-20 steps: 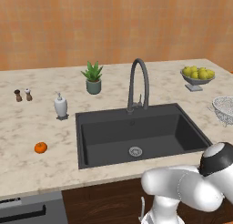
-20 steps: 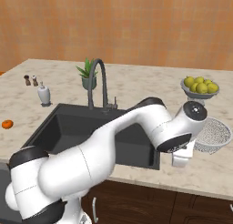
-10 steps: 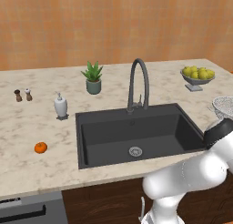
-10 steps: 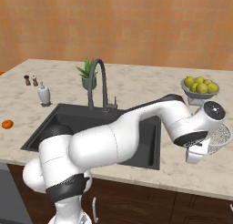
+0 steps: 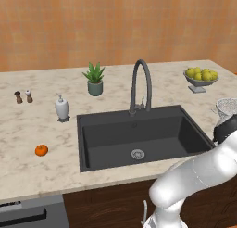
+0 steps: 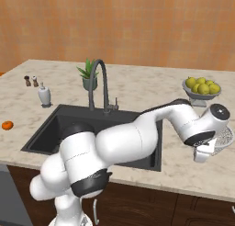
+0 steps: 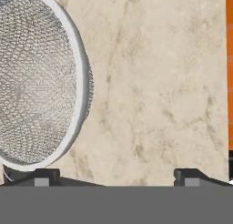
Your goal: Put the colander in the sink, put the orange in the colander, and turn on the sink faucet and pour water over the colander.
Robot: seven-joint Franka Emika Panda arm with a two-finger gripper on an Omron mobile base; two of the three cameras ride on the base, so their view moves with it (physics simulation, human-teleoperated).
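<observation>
Hand view: fingers spread wide, empty, over desk beside colander. Step 1, colander pickup. You must shift over its rim before closing.

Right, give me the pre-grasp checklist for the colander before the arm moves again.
1. Colander upright on the counter, empty: ok.
2. Gripper open, tips spread wide: ok.
3. Rim between the fingertips: not ok; the colander sits off to one side in the hand view and the gap faces bare counter.
4. Sink free of objects for the drop: ok.
5. Orange on the counter, left of the sink, out of the way: ok.
6. Sink faucet running: no.
</observation>
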